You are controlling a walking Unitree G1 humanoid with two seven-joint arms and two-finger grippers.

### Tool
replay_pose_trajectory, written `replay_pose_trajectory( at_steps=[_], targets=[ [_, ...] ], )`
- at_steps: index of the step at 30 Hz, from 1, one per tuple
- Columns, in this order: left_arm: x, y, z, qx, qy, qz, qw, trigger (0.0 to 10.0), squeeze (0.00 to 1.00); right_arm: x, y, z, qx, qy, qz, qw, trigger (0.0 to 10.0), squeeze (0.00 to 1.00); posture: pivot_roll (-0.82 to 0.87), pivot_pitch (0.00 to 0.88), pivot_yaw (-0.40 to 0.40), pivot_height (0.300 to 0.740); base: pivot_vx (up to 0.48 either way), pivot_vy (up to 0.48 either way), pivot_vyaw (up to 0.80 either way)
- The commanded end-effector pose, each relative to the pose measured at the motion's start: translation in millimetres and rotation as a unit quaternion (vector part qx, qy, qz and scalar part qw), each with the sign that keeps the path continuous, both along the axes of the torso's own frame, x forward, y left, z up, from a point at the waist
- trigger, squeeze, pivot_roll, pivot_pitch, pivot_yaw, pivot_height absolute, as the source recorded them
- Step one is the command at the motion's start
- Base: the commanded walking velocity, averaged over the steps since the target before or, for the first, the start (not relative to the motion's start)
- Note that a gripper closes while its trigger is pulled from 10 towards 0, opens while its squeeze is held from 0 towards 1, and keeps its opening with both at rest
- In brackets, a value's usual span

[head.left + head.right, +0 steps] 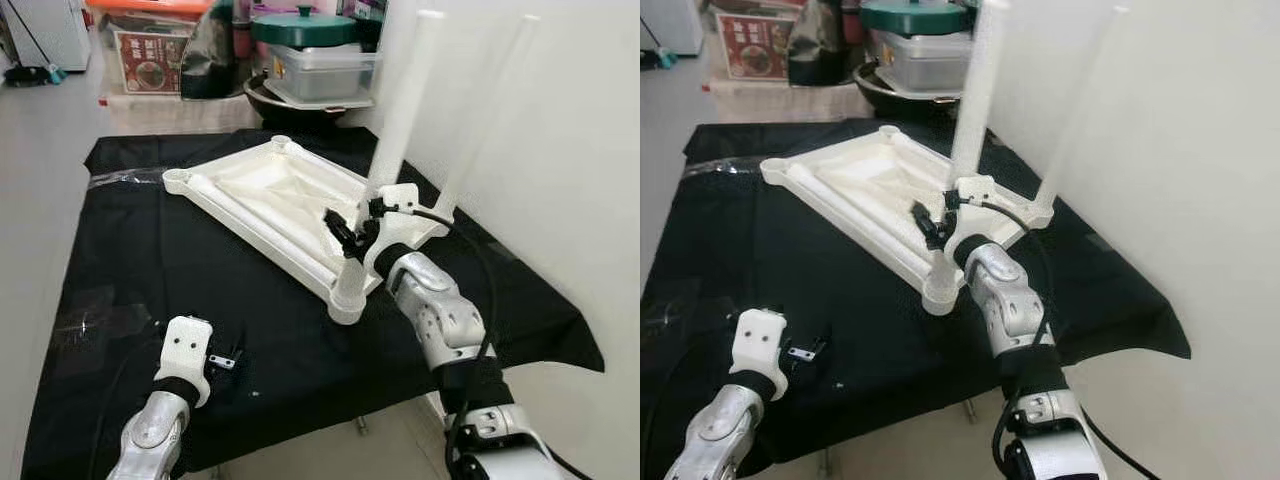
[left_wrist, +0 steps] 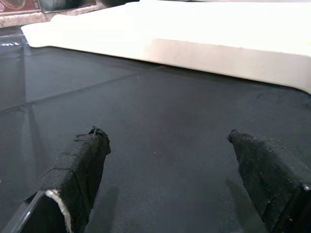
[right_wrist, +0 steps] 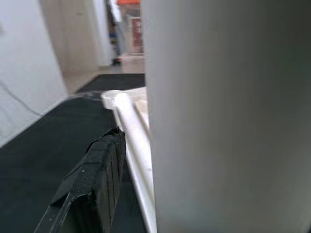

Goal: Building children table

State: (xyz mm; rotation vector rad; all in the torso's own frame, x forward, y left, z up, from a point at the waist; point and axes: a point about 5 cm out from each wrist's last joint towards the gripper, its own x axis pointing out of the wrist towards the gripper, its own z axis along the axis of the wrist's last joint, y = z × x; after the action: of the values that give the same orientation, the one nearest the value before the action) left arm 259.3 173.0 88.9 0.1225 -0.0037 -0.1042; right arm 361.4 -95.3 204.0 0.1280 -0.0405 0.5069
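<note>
Now: upturned white plastic tabletop (image 1: pixel 262 196) on black cloth (image 1: pixel 130 260); right gripper (image 1: pixel 352 236) open at upright white tube leg (image 1: pixel 398 120) (near corner socket). Left gripper (image 2: pixel 170 160) spread, at 7 o'clock, holding nothing.

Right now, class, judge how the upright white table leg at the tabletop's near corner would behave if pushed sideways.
The leg is tall and slim on a small corner socket, so probably apt to tip. It looks like smooth plastic, likely stiff, light and slippery. The right gripper sits at its base beside the upturned tabletop, which may steady it.
</note>
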Motion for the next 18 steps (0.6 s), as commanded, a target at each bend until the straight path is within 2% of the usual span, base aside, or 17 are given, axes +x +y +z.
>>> replay_pose_trajectory(
  at_steps=[1, 2, 3, 4, 5, 6, 7, 8, 12, 13, 14, 15, 16, 17, 18],
  targets=[
    [0.6, -0.5, -3, -0.003, 0.004, 0.002, 1.0, 10.0, 0.0, -16.9, 14.2, 7, 0.009, -0.038, 0.176, 0.984, 9.9, 0.0, 0.14, 0.0, -0.143, 0.74, 0.0, 0.0, 0.0],
    [1.4, -0.5, -2, -0.003, 0.002, 0.003, 1.0, 10.0, 0.0, -26.4, 19.7, -2, -0.006, -0.037, 0.245, 0.969, 9.4, 0.0, 0.15, 0.0, -0.146, 0.74, 0.0, 0.0, 0.0],
    [1.4, -0.5, -2, -0.003, 0.002, 0.003, 1.0, 10.0, 0.0, -26.4, 19.7, -2, -0.006, -0.037, 0.245, 0.969, 9.4, 0.0, 0.15, 0.0, -0.146, 0.74, 0.0, 0.0, 0.0],
    [1.9, -0.5, -2, -0.002, 0.002, 0.003, 1.0, 10.0, 0.0, -32.9, 23.3, -9, -0.018, -0.033, 0.289, 0.957, 9.5, 0.0, 0.15, 0.0, -0.146, 0.74, 0.0, 0.0, 0.0],
    [2.2, -0.5, -2, -0.002, 0.001, 0.003, 1.0, 10.0, 0.0, -35.7, 25.1, -15, -0.027, -0.029, 0.307, 0.951, 9.5, 0.0, 0.15, 0.0, -0.146, 0.74, 0.0, 0.0, 0.0],
    [2.1, -0.7, -2, -0.002, 0.001, 0.003, 1.0, 10.0, 0.0, -36.6, 28.1, -21, -0.028, -0.02, 0.311, 0.95, 7.7, 0.0, 0.16, 0.0, -0.152, 0.74, 0.0, 0.0, 0.0],
    [2.0, -0.5, -2, -0.002, 0.0, 0.004, 1.0, 10.0, 0.0, -35.9, 31.4, -24, -0.02, -0.013, 0.304, 0.952, 1.7, 0.0, 0.16, 0.0, -0.156, 0.74, 0.0, 0.0, 0.0],
    [2.0, 0.2, -1, -0.002, 0.0, 0.005, 1.0, 10.0, 0.0, -34.7, 34.3, -29, -0.014, -0.004, 0.299, 0.954, 0.0, 0.0, 0.16, 0.0, -0.156, 0.74, 0.0, 0.0, 0.0],
    [1.9, 0.8, -1, -0.002, -0.001, 0.006, 1.0, 10.0, 0.0, -34.5, 36.1, -31, -0.012, -0.002, 0.299, 0.954, 0.0, 0.0, 0.16, 0.0, -0.156, 0.74, 0.0, 0.0, 0.0],
    [1.5, 0.9, -2, -0.001, 0.0, 0.006, 1.0, 10.0, 0.0, -28.6, 35.0, -34, -0.016, 0.0, 0.261, 0.965, 0.0, 0.0, 0.16, 0.0, -0.15, 0.74, 0.0, 0.0, 0.0],
    [1.5, 0.9, -2, -0.001, 0.0, 0.006, 1.0, 10.0, 0.0, -28.6, 35.0, -34, -0.016, 0.0, 0.261, 0.965, 0.0, 0.0, 0.16, 0.0, -0.15, 0.74, 0.0, 0.0, 0.0],
    [1.0, 0.7, -2, -0.001, 0.001, 0.005, 1.0, 10.0, 0.0, -22.9, 33.1, -37, -0.023, 0.003, 0.218, 0.976, 0.0, 0.0, 0.15, 0.0, -0.147, 0.74, 0.0, 0.0, 0.0],
    [1.0, 0.7, -2, -0.001, 0.001, 0.005, 1.0, 10.0, 0.0, -22.9, 33.1, -37, -0.023, 0.003, 0.218, 0.976, 0.0, 0.0, 0.15, 0.0, -0.147, 0.74, 0.0, 0.0, 0.0],
    [0.6, 0.3, -2, -0.001, 0.002, 0.004, 1.0, 10.0, 0.0, -18.1, 30.9, -39, -0.03, 0.009, 0.178, 0.984, 0.0, 0.0, 0.15, 0.0, -0.145, 0.74, 0.0, 0.0, 0.0],
    [0.6, 0.3, -2, -0.001, 0.002, 0.004, 1.0, 10.0, 0.0, -18.1, 30.9, -39, -0.03, 0.009, 0.178, 0.984, 0.0, 0.0, 0.15, 0.0, -0.145, 0.74, 0.0, 0.0, 0.0]
  ],
)
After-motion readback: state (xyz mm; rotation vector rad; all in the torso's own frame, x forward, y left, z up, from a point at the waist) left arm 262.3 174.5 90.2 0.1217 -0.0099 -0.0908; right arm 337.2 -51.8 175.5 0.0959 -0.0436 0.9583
